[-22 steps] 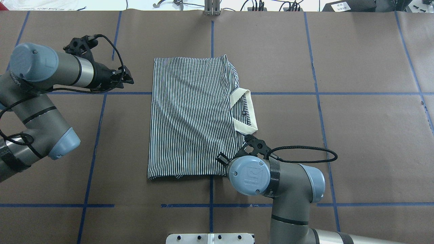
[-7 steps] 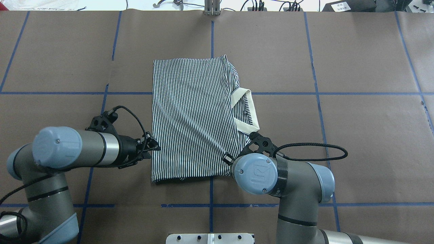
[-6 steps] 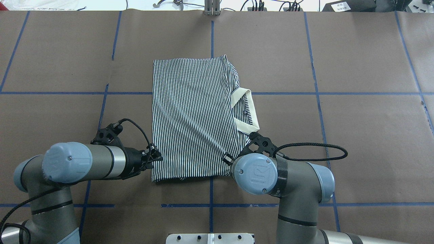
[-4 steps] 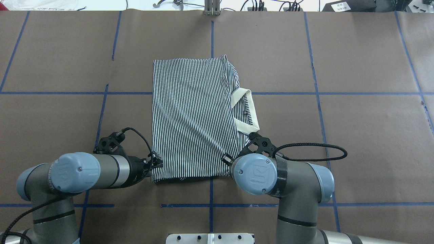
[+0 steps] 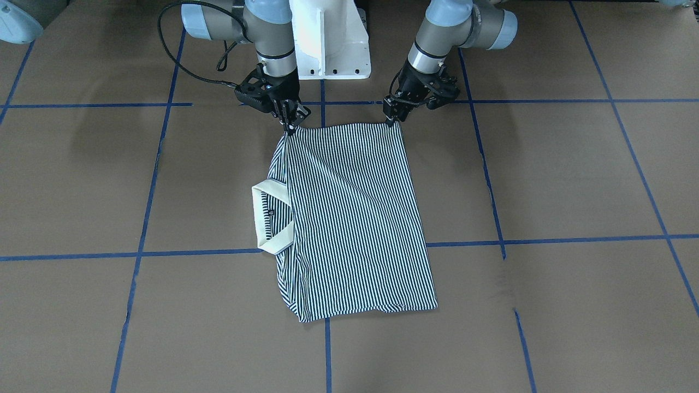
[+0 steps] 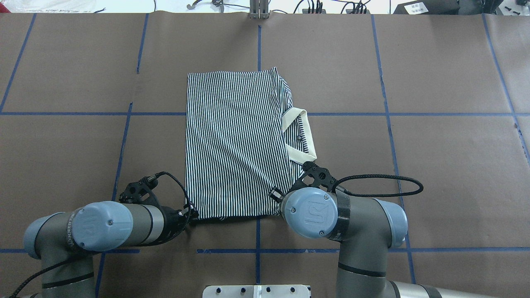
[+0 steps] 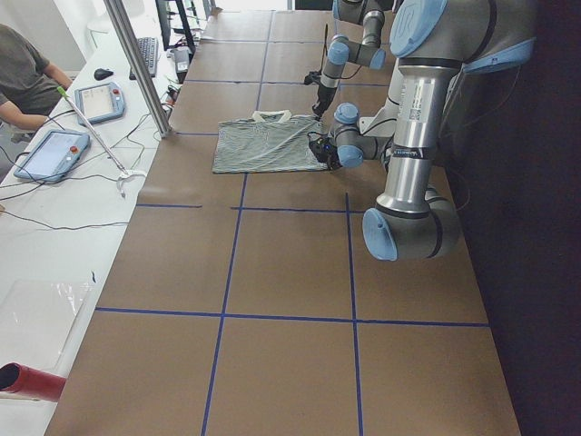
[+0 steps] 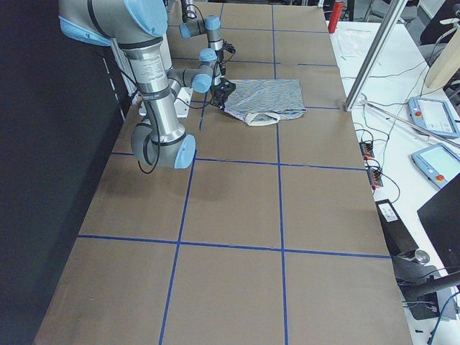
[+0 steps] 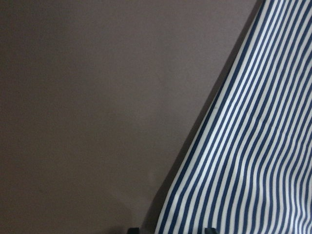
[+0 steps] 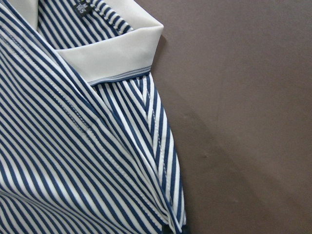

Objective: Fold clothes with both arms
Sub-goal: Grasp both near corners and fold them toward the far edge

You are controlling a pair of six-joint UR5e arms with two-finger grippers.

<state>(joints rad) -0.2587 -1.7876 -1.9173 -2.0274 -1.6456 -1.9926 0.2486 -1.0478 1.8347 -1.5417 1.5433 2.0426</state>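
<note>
Gripping soft, floppy shirt [image 5: 349, 218]: your right hand [image 5: 289, 128] pinches collar-side corner, near collar [image 5: 276, 240]; left hand [image 5: 392, 121] at corner across from collar, grip unclear. Pinch all layers.

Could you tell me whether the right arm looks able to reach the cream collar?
Probably yes: the right end effector grips the shirt at a corner near the collar; nothing lies between, though it must release first.

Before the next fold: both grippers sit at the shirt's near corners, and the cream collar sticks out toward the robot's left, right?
No: the cream collar sticks out toward the robot's right, as the overhead view shows. The left gripper and right gripper do sit at the shirt's near corners.
</note>
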